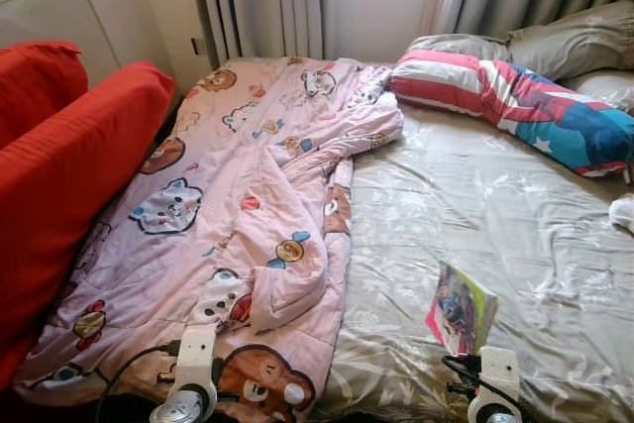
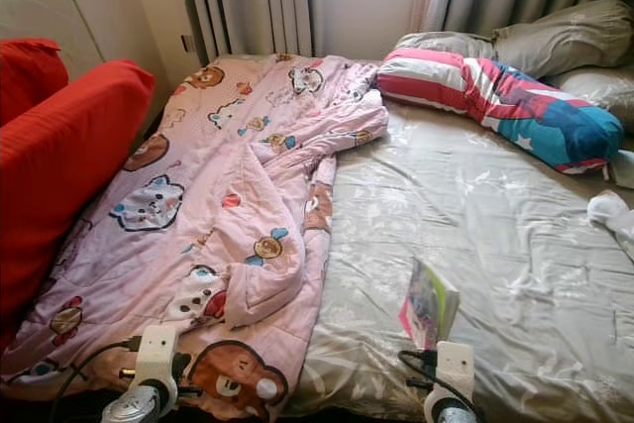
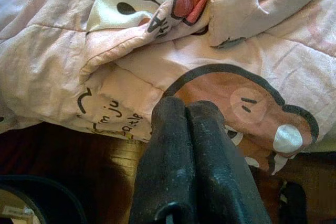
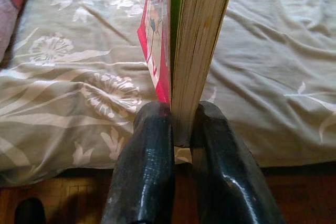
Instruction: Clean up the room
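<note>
Book point(image 4: 197, 51) stood pinched upright by its lower edge between the fingers of the right gripper point(image 4: 181, 129), held over the near edge of the bed point(image 1: 495, 205), above the grey flowered sheet. It looked light and fairly stiff, though a thin glossy cover could slip, so a hold near the spine seemed safest. Its cover was red and pink with a green band, the page block pale. The left gripper point(image 3: 186, 108) hovered with fingers pressed together, empty, over the pink cartoon quilt point(image 1: 248, 205).

Quilt point(image 3: 131, 77) reads "m ju" (partial)
</note>
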Robot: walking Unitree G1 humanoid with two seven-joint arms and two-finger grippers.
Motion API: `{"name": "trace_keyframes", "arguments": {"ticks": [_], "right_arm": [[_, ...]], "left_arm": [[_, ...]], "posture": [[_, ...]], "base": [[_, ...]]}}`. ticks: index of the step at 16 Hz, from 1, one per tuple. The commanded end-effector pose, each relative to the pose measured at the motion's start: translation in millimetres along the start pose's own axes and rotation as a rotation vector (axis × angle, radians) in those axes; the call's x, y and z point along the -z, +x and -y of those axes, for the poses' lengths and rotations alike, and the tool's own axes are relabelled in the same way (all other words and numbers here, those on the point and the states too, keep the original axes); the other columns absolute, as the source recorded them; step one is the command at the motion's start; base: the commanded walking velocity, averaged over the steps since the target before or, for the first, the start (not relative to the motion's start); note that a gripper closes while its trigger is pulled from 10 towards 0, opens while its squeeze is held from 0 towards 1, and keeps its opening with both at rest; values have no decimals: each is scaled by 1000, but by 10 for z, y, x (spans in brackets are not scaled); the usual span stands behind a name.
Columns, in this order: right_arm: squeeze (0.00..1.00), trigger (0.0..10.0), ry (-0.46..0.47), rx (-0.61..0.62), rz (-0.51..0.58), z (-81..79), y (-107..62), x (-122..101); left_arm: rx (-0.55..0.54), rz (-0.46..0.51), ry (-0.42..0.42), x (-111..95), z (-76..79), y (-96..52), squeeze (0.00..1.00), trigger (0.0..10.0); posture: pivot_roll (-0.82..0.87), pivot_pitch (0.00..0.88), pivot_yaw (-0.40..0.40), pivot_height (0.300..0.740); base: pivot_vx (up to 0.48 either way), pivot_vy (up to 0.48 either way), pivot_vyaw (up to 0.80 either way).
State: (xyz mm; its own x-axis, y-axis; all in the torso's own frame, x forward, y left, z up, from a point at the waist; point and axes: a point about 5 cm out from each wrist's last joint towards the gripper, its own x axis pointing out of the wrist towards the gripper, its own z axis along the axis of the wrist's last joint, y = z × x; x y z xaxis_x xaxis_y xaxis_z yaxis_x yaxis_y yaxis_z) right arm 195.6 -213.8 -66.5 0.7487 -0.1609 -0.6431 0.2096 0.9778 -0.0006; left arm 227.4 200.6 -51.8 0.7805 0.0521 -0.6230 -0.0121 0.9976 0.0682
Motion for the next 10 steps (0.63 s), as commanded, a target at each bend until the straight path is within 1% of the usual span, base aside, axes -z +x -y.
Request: {"name": "trace_keyframes", "arguments": {"ticks": [1, 2, 4, 5, 7, 10], "right_arm": [[0, 10000, 32, 3, 23, -26, 22, -63], [0, 10000, 48, 8, 15, -25, 15, -40], [0, 10000, 61, 7, 2, -33, 2, 1], [0, 10000, 58, 9, 7, -37, 1, -1], [0, 10000, 45, 6, 14, -44, 4, -12], [0, 10000, 54, 0, 19, -60, 12, -32]], "left_arm": [[-10, -39, 30, 70, -34, -18, 0, 10000], [-14, -39, 36, 71, -41, -19, 0, 10000], [-15, -39, 29, 75, -39, -21, 0, 10000], [-15, -38, 26, 73, -35, -20, 0, 10000], [-10, -38, 19, 73, -5, -17, 0, 10000], [-5, -29, 18, 63, 1, -16, 0, 10000]], "posture": [[18, 20, -3, 740], [18, 23, -3, 740], [21, 28, -5, 740], [22, 33, -5, 740], [24, 39, -5, 740], [23, 43, -3, 740]], "base": [[0, 0, 0], [0, -274, 0], [0, -480, -756], [0, -480, -469], [0, -480, 0], [0, -480, 0]]}}
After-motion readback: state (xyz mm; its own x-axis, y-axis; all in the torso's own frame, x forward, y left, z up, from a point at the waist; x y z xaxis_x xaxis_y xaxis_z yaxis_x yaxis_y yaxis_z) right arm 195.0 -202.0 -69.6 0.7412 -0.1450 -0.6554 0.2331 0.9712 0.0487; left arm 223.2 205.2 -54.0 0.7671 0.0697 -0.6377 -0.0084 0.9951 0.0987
